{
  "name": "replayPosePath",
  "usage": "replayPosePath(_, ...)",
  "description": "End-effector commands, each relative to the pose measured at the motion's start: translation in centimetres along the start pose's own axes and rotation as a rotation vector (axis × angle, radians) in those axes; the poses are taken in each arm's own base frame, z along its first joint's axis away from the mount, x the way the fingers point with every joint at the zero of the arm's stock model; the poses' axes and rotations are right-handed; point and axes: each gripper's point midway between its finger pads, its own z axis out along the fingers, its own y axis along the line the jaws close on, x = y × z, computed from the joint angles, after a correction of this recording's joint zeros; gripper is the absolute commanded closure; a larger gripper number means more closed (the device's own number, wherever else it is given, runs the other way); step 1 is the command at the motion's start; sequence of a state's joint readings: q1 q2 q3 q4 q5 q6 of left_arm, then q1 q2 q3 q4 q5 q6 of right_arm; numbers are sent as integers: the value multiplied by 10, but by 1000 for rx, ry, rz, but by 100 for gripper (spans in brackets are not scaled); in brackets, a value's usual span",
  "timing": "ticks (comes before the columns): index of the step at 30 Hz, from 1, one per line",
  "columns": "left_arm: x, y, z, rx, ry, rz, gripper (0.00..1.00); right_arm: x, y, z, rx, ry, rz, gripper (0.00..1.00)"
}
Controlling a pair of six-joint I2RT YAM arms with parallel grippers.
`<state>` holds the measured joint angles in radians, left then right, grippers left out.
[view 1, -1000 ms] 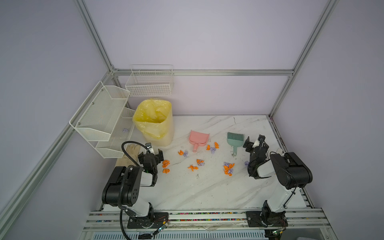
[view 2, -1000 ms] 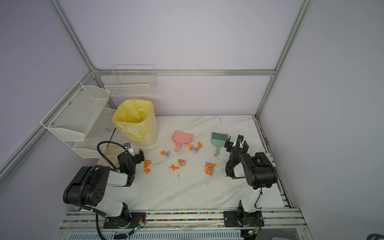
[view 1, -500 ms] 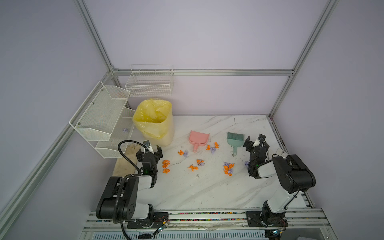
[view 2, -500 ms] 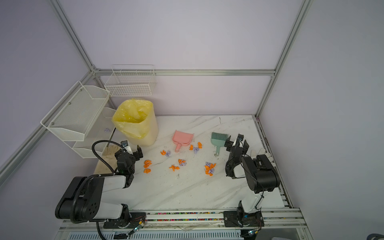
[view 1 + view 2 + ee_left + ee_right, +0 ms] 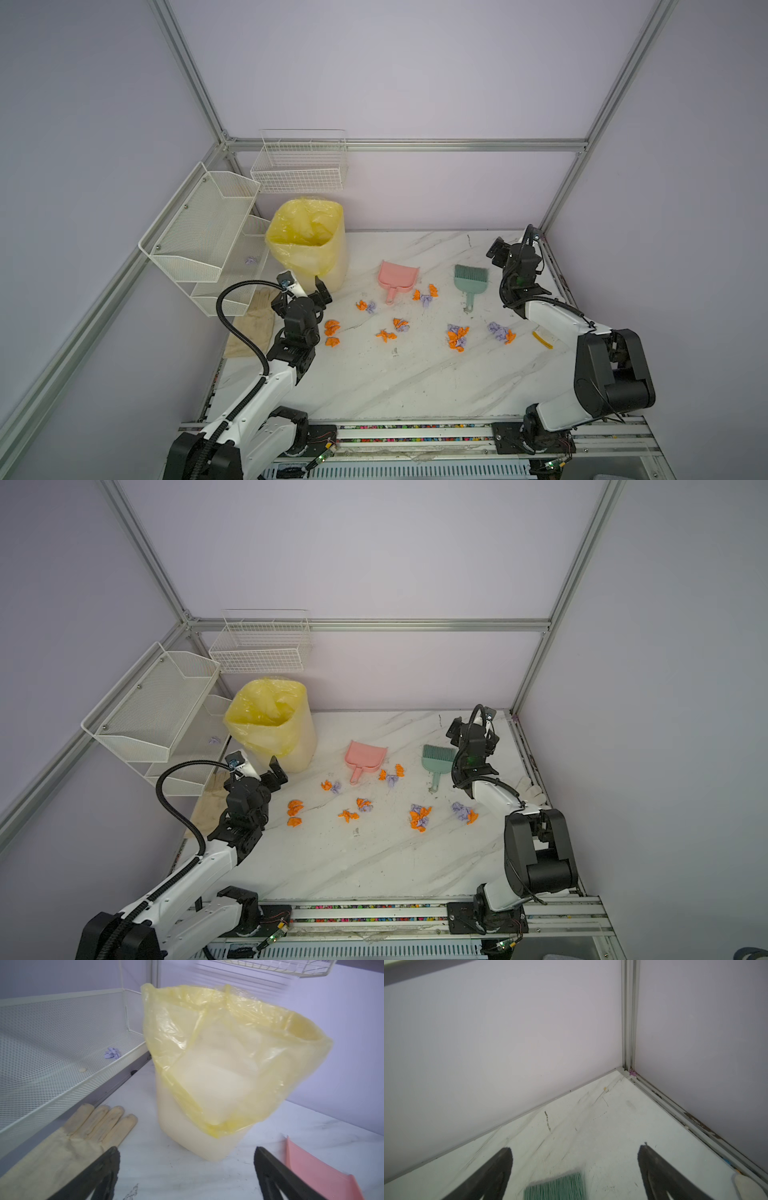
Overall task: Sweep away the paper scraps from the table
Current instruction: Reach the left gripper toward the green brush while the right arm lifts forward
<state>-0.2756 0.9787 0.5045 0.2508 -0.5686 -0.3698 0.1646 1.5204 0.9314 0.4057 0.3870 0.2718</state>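
Both top views first: the paper scraps (image 5: 457, 337) lie strewn across the middle of the desk (image 5: 374, 386), orange and lilac wads in loose clusters between the two arms. A pink dustpan (image 5: 398, 277) and a green brush (image 5: 470, 279) lie flat just behind them, near each other but apart. The left end effector (image 5: 306, 289) hovers beside the yellow-lined bin (image 5: 309, 245), jaws spread wide with nothing in them. A beige glove (image 5: 253, 328) lies at the desk's left edge beside the wire rack (image 5: 199, 232). The right end effector (image 5: 514, 246) is up near the far right corner, just right of the brush, also wide and empty.

Left wrist view now: the bin (image 5: 218, 1084) fills the frame, with the glove (image 5: 83, 1132) on one side and an edge of the dustpan (image 5: 311, 1163) on the other. One of the scraps, a lilac one (image 5: 112, 1053), sits on a mesh shelf of the rack. The fingers (image 5: 104, 1172) stand far apart.

Right wrist view: both fingers (image 5: 496, 1167) are splayed over bare desk (image 5: 591, 1126), the brush's bristles (image 5: 556, 1186) showing between them.
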Motion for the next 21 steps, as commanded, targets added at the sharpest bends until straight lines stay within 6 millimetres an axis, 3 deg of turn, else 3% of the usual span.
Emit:
replayPosePath(1,-26,-52,-12,112,26,-85,0,41,-4,-5,12,193,-10,3)
replayPosePath(6,-25,-130,-27,244,74,-59,0,41,-9,-15,-19,236,50,3)
replayPosePath(11,-11,-226,-28,378,196,27,0,34,-24,-23,-64,258,169,3)
replayPosePath(14,12,-290,-19,450,269,118,0,33,-26,-27,-71,266,195,3)
replayPosePath(16,29,-328,-15,508,313,138,0,21,-22,-35,-99,244,214,3)
replayPosePath(21,79,-389,0,578,446,122,0,14,-22,-41,-113,233,224,3)
